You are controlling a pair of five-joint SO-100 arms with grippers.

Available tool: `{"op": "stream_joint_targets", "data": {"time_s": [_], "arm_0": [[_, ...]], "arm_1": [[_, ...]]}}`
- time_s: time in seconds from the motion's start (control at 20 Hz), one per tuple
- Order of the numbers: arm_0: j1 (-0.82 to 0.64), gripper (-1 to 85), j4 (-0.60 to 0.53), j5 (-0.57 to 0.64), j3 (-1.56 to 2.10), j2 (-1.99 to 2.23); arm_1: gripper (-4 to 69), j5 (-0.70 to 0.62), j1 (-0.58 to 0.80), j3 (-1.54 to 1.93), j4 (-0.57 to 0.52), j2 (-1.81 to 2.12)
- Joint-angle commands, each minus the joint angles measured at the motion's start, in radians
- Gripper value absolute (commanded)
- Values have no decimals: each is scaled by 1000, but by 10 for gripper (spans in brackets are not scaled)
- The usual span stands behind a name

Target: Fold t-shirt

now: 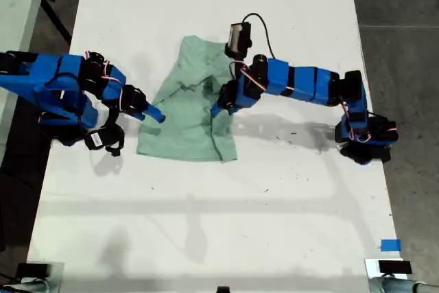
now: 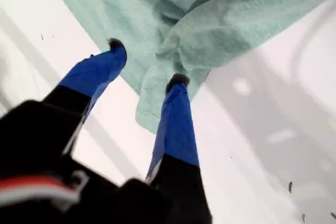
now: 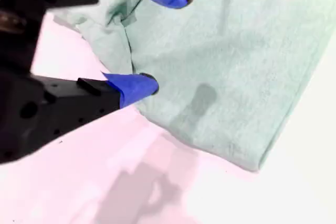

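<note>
My first gripper (image 2: 147, 64) spreads wide over a bunched edge of the t-shirt (image 1: 188, 111). My second gripper (image 3: 165, 38) also gapes over a fold. The exterior view shows the shirt crumpled mid-table (image 1: 206, 224).

- Exterior view: bright, even overhead light; the white counter (image 1: 206, 204) is close to overexposed, with little surface detail.
- Exterior view: soft grey shadows of both arms fall on the counter toward the lower edge of the exterior view; focus is sharp across the frame, with no evident edge distortion.
- First wrist view: the t-shirt (image 2: 220, 19) weave is fairly clear; the black gripper body nearest the lens is blurred; broad pale shadow bands cross the counter.
- Second wrist view: counter carries a pink colour cast; near gripper body out of focus; the fingers (image 3: 136, 85) are soft-edged; a faint shadow patch lies on the cloth.
</note>
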Motion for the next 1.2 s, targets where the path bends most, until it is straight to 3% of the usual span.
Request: {"op": "stream_joint_targets", "data": {"time_s": [0.0, 0.45, 0.75, 0.8, 0.9, 1.05, 1.15], "arm_0": [[21, 284, -41, -57, 92, 84], [-23, 274, -130, -106, 305, 106], [-66, 249, -290, -115, 336, -89], [-74, 208, -325, -110, 339, -124], [-81, 7, -351, -112, 328, -184], [-78, 0, -327, -123, 304, -190], [-55, -1, -207, -138, 206, -221]], "arm_1": [[197, -31, 21, -55, 63, 127], [171, -81, 52, 35, 127, 268], [164, -86, 54, 61, 127, 296], [162, -84, 54, 69, 127, 301], [160, -80, 52, 89, 126, 310], [156, -74, 51, 118, 120, 322], [155, -72, 51, 130, 117, 325]]}}
